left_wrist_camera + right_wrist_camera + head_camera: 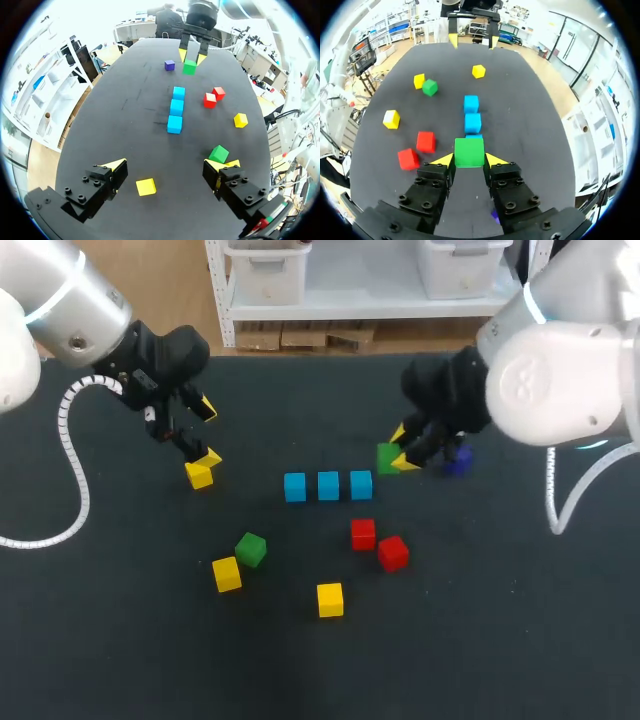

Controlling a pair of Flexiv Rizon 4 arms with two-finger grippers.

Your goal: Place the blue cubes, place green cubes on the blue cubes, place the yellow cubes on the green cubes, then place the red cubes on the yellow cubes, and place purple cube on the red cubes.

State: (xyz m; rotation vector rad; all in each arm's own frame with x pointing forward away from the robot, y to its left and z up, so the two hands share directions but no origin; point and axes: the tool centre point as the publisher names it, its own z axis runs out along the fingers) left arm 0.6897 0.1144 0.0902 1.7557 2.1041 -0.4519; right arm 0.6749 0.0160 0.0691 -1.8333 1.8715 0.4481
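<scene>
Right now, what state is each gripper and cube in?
Left gripper: open, over a yellow cube.
Right gripper: shut on a green cube.
Blue cubes: three in a row, unstacked.
Second green cube: loose.
Red cubes: two, loose.
Other yellow cubes: two, loose.
Purple cube: loose, beside right gripper.

Table [120, 660]: work surface covered edge to edge in dark, matte black material, lying flat; faint dark scuff streaks noted on it in the left wrist view
</scene>
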